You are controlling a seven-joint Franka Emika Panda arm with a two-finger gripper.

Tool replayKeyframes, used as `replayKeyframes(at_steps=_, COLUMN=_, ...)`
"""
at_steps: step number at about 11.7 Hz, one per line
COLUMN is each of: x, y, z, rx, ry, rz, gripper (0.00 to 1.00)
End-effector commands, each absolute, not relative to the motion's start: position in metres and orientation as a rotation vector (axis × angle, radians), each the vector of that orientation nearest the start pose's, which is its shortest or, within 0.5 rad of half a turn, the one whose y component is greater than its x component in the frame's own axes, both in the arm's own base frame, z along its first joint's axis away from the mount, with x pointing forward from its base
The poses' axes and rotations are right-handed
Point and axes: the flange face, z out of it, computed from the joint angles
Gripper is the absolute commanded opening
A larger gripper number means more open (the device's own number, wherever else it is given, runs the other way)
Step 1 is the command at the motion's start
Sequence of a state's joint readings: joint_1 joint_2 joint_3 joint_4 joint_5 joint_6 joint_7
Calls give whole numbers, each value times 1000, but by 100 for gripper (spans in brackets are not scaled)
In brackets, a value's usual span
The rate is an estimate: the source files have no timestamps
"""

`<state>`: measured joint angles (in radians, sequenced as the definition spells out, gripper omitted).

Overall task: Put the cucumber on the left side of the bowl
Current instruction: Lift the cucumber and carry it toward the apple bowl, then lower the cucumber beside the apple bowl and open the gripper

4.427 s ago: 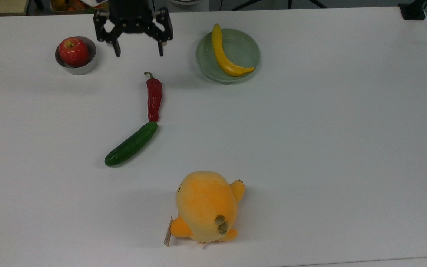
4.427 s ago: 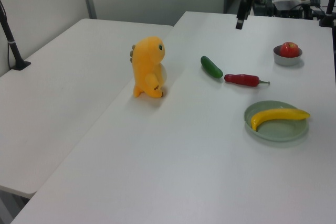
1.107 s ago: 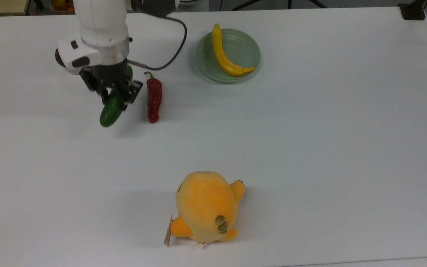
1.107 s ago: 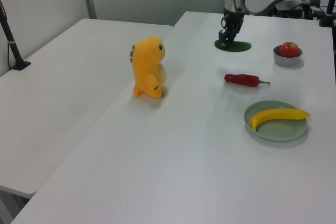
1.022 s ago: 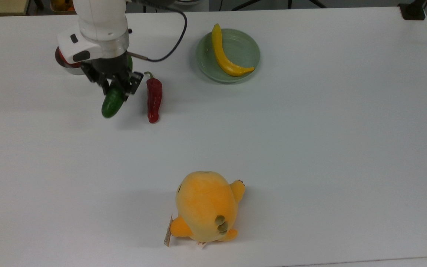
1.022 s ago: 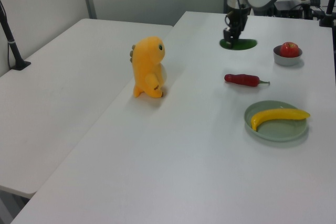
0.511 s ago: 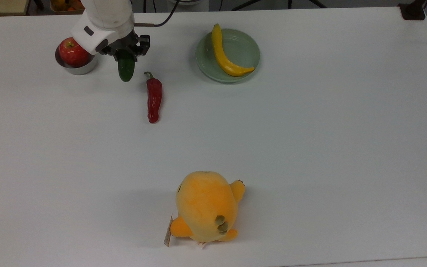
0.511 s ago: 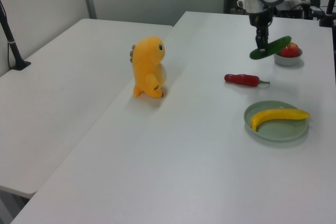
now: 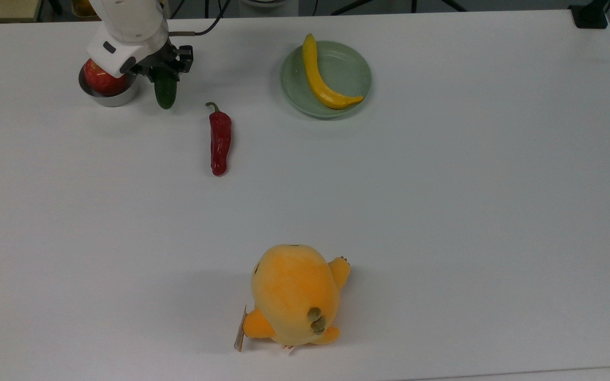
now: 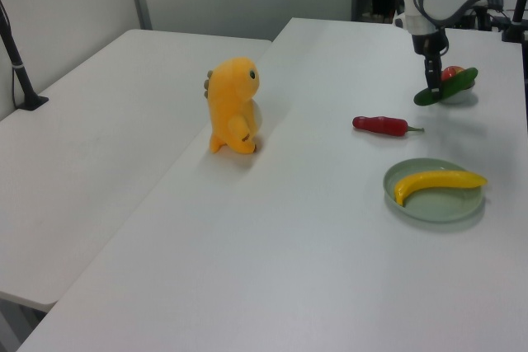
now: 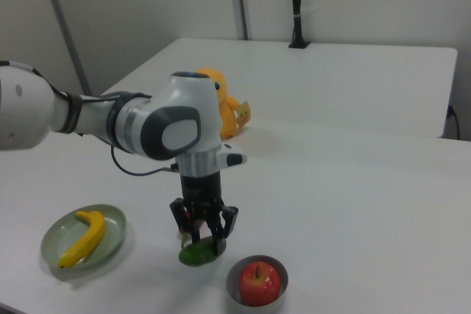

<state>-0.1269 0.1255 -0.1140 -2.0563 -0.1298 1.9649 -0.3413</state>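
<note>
The dark green cucumber (image 9: 166, 93) hangs just above the table with my gripper (image 9: 164, 71) shut on its upper part. It is right beside the small metal bowl (image 9: 110, 97) that holds a red apple (image 9: 101, 78), on the top view's right of the bowl. In the left view the cucumber (image 10: 447, 86) tilts in front of the bowl (image 10: 455, 97), under my gripper (image 10: 432, 80). The right view has the cucumber (image 11: 201, 254) just left of the bowl (image 11: 256, 286), gripper (image 11: 204, 237) clamped on it.
A wrinkled red chili (image 9: 220, 139) lies near the middle of the white table (image 9: 442, 211). A green plate (image 9: 347, 74) carries a banana (image 9: 322, 76) at the back. An orange plush toy (image 9: 294, 295) sits toward the front edge.
My gripper has carried the cucumber from beside the chili toward the bowl, shifting left in the top view and right in the left view over the last couple of seconds.
</note>
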Motion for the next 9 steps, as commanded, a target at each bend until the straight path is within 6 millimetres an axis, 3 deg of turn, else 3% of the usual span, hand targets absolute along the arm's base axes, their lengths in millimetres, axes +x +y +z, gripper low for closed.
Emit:
replayKeyframes(at_steps=1, x=509, y=-145, z=357, rx=-3181, ry=-300, rz=302, gripper=13)
replayKeyframes(at_steps=2, x=509, y=-147, z=356, rx=-3184, ry=-295, rz=288, gripper=13)
replayKeyframes(at_steps=4, x=509, y=-150, z=352, rx=-3190, ry=-286, rz=270, gripper=25)
replayKeyframes(at_steps=6, x=507, y=-153, z=353, rx=-3187, ry=-272, rz=281, gripper=50)
replayKeyframes(at_steps=9, x=508, y=-152, z=363, rx=-3191, ry=-250, rz=273, gripper=75)
